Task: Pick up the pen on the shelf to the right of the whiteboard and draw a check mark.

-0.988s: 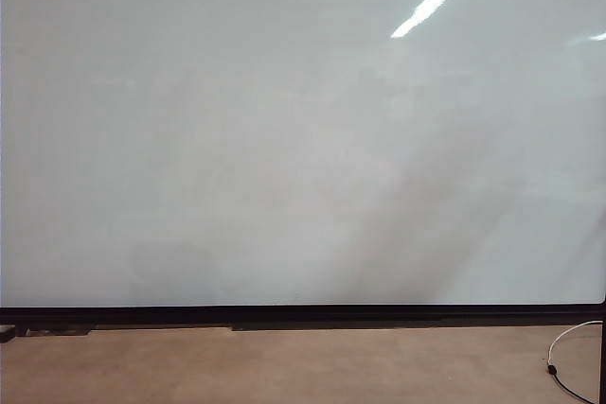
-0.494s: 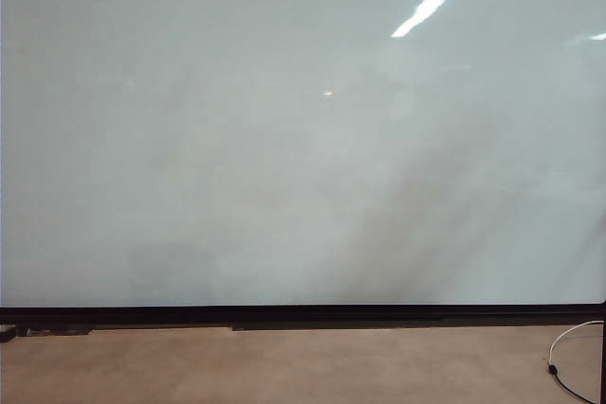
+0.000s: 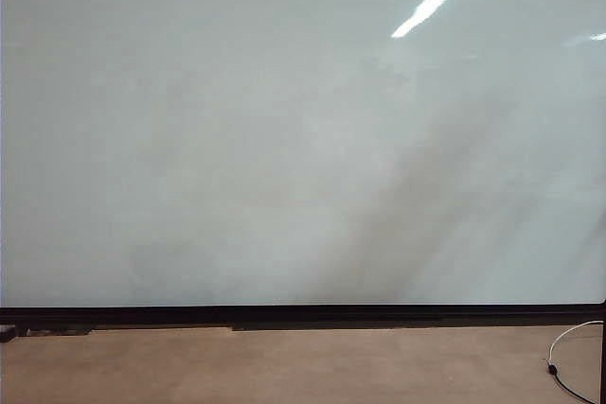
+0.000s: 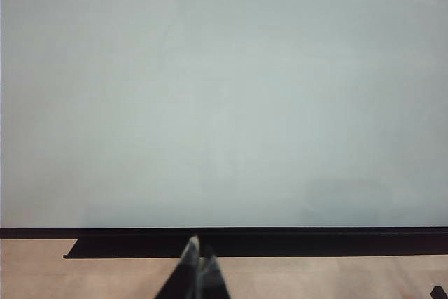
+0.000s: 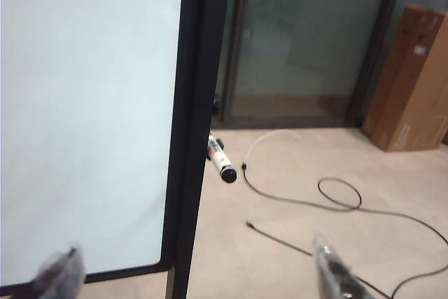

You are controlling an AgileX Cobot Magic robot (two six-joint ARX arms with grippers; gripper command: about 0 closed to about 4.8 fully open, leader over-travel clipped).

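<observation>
- The whiteboard (image 3: pixel 284 139) fills almost the whole exterior view, one glossy pale panel with faint smudges, a bright slanted light streak near its top right and no drawn line visible on it. Its thin black frame (image 3: pixel 303 313) runs along the bottom edge, with bare beige floor (image 3: pixel 284 366) below it.
- In the right wrist view the board's black right-hand edge (image 5: pixel 199 103) stands upright, and beyond it lies open floor up to a dark glass wall (image 5: pixel 301 33).
- One brown cardboard box (image 5: pixel 413 78) stands by that glass wall, well apart from the board.
- Thin cables lie on the floor beside the board edge: one black cable (image 5: pixel 336 197) looping, and one white cable (image 5: pixel 262 145) nearer the frame.
- The right gripper (image 5: pixel 196 271) points at the board's right edge, its two fingertips spread wide apart with nothing between them.
- The left gripper (image 4: pixel 198 260) faces the board's lower frame, fingertips pressed together and empty.
- One pen (image 5: pixel 220 159), white with a dark end, pokes out from just behind the board's right frame, beyond the right gripper and untouched.
</observation>
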